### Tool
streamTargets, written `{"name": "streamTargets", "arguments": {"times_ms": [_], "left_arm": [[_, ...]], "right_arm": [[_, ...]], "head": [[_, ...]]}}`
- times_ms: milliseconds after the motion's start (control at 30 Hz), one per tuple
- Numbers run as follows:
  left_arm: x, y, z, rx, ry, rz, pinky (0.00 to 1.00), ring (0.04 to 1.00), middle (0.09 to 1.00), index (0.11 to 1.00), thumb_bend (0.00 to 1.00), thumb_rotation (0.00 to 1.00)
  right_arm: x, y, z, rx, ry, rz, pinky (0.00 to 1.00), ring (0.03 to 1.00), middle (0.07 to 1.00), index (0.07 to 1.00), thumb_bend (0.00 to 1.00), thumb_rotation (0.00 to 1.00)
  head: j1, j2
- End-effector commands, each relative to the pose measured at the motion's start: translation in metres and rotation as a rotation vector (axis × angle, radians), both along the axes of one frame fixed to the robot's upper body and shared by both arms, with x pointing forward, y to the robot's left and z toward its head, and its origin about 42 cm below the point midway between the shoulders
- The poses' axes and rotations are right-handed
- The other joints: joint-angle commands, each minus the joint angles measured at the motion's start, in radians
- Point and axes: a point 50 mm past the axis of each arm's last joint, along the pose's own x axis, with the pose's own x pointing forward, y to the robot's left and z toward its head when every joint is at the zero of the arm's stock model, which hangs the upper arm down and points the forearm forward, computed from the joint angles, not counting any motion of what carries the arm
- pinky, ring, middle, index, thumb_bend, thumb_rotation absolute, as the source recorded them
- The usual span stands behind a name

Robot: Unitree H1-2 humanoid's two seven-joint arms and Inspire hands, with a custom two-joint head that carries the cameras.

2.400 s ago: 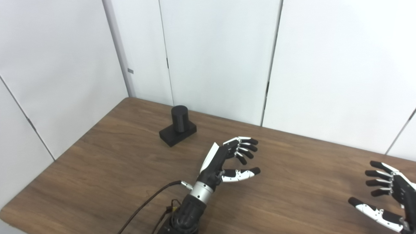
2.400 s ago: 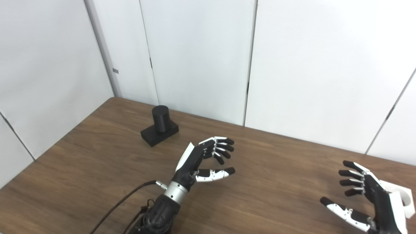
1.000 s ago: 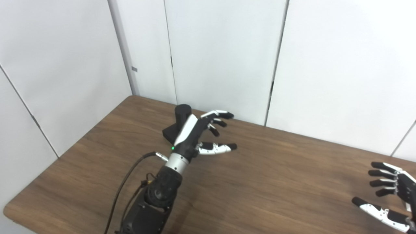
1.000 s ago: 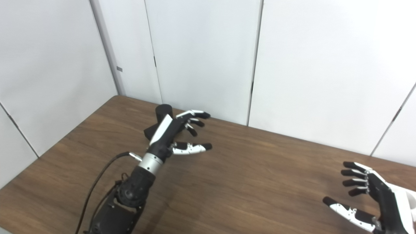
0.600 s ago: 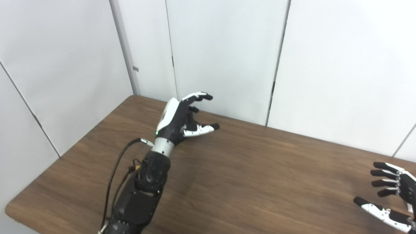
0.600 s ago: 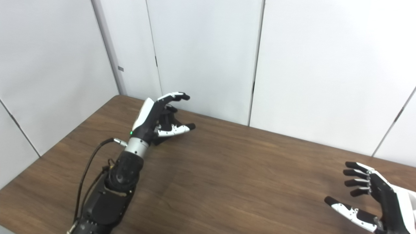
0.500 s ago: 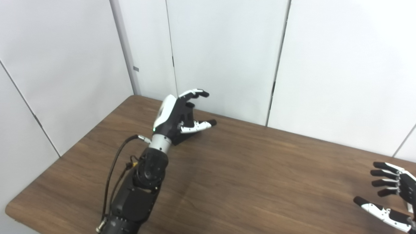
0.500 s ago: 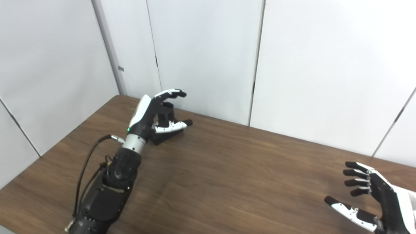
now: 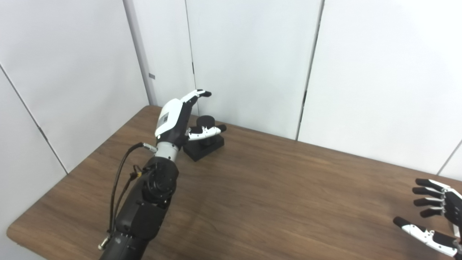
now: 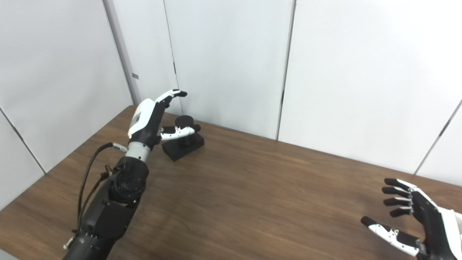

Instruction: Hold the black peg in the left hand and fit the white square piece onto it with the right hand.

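The black cylindrical peg on its black block base [image 9: 206,141] stands upright at the far left of the wooden table [image 9: 274,195]. The left robot hand [image 9: 179,116], fingers spread and empty, sits just left of it, thumb crossing its near side. The right robot hand [image 10: 415,224] waits open, well apart at the near right.

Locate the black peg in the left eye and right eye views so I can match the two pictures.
Left eye view: the black peg stands upper left of centre, near the table's far edge, just right of the left hand.
Right eye view: the black peg appears further left, again beside the left hand.
Shared landmark: the left hand's white thumb crossing in front of the peg's cylinder.
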Motion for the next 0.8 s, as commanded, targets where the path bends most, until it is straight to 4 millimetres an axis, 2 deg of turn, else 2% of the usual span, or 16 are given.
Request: {"name": "streamTargets", "arguments": {"times_ms": [0, 133, 267, 333, 500, 767], "left_arm": [[0.008, 0.007, 0.041, 0.100, -0.071, 0.046, 0.85, 0.966, 0.936, 0.841, 0.97, 0.40], [0.011, 0.014, 0.046, 0.150, -0.025, 0.089, 0.85, 0.967, 0.940, 0.839, 1.00, 0.40], [0.013, 0.022, 0.048, 0.200, 0.035, 0.114, 0.92, 0.976, 0.956, 0.845, 1.00, 0.39], [0.014, 0.025, 0.048, 0.215, 0.067, 0.125, 0.92, 0.979, 0.960, 0.841, 1.00, 0.38], [0.020, 0.031, 0.045, 0.267, 0.146, 0.176, 0.85, 0.972, 0.962, 0.827, 1.00, 0.36], [0.028, 0.034, 0.034, 0.303, 0.273, 0.194, 0.86, 1.000, 0.999, 0.859, 1.00, 0.44]], "right_arm": [[0.005, 0.003, 0.021, -0.001, -0.081, 0.006, 0.48, 0.608, 0.683, 0.730, 0.56, 0.00], [0.005, 0.003, 0.022, -0.001, -0.071, 0.004, 0.49, 0.614, 0.688, 0.733, 0.56, 0.00], [0.005, 0.004, 0.023, 0.001, -0.066, 0.002, 0.49, 0.615, 0.691, 0.736, 0.55, 0.00], [0.005, 0.004, 0.023, -0.001, -0.071, 0.006, 0.49, 0.612, 0.690, 0.736, 0.56, 0.00], [0.004, 0.006, 0.024, 0.000, -0.073, 0.006, 0.49, 0.608, 0.687, 0.734, 0.56, 0.00], [0.003, 0.005, 0.023, 0.000, -0.072, 0.010, 0.49, 0.605, 0.688, 0.730, 0.56, 0.00]], "head": [[0.000, 0.001], [0.000, 0.001], [0.000, 0.003], [0.001, 0.003], [0.001, 0.004], [0.000, 0.011]]}}
